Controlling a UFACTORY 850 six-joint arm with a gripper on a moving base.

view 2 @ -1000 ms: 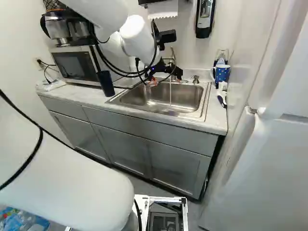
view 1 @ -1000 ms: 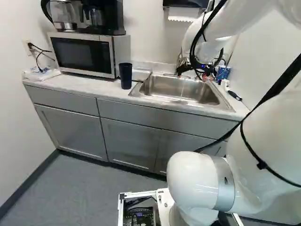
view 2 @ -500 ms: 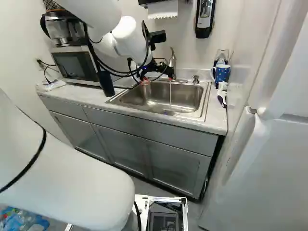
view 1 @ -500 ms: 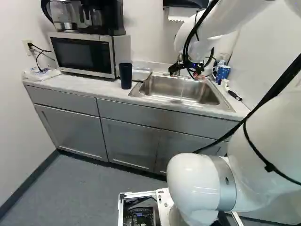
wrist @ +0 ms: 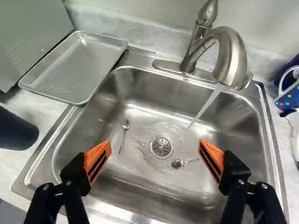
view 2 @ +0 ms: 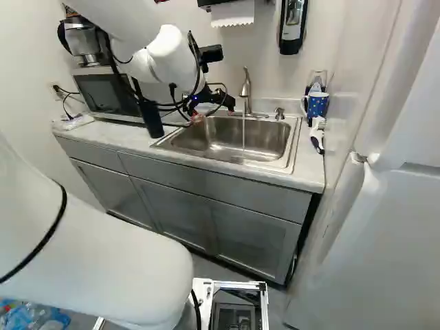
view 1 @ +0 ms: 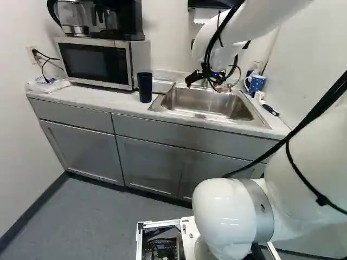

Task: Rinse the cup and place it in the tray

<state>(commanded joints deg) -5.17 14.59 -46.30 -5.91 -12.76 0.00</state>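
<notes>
Holding the gripper over the sink with its fingers spread wide apart, orange pads facing each other.

As for the dark blue cup, standing upright on the counter left of the sink, just beside the microwave. Seen from the wrist, showing near the close left end of the tray, apart from it (on the counter, then, rather than in the tray). With the tray, lying flat at the far left of the sink, slightly over its rim.

At the far side, rising at the faucet and pouring a thin stream of water into the basin. Down there, resting around the drain: one spoon to the left, another just to the right and nearer (both small, both metal). Farther right, past the rim, sitting on the counter with a dotted blue mug and, nearer, a white brush. Mounted on the wall above, a paper towel and a soap dispenser.
</notes>
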